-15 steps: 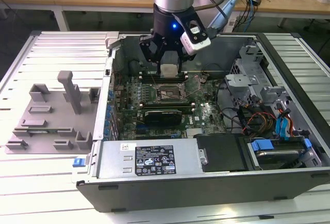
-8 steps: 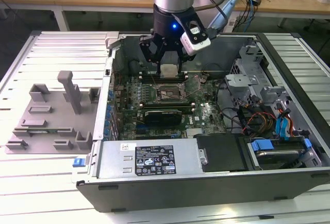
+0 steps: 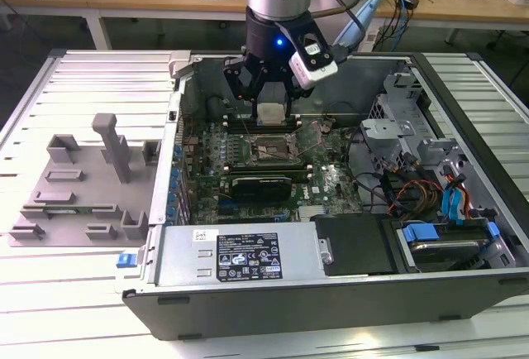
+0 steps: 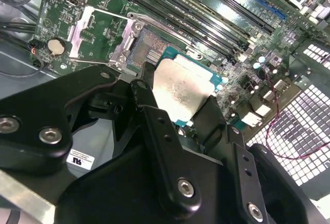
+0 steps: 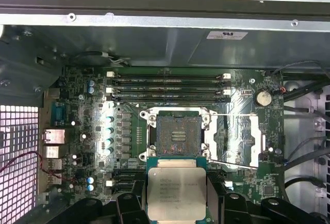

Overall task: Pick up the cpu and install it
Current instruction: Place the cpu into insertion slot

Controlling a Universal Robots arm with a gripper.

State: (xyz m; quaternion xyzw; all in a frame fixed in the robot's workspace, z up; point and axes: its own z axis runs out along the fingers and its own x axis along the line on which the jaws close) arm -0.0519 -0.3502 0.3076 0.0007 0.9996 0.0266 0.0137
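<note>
The chip (image 5: 176, 193) is gripped by its two opposite edges between the fingers (image 4: 149, 87) of the gripper (image 3: 273, 104), which is closed only as far as the chip's width. Its shiny top is turned up towards the wrist.

The chip is held in the air above the open socket (image 5: 175, 133) on the motherboard (image 5: 93, 131), not yet touching it. The socket's hold-down plate (image 5: 240, 139) is swung open to one side, so the bed of contacts is left bare.

In the first wrist view the chip is seen below the socket, over the lower memory slots. It cannot be told how much of that gap is height and how much is sideways offset. The chip is nearly square, and its edges are lined up with the socket's frame.
</note>
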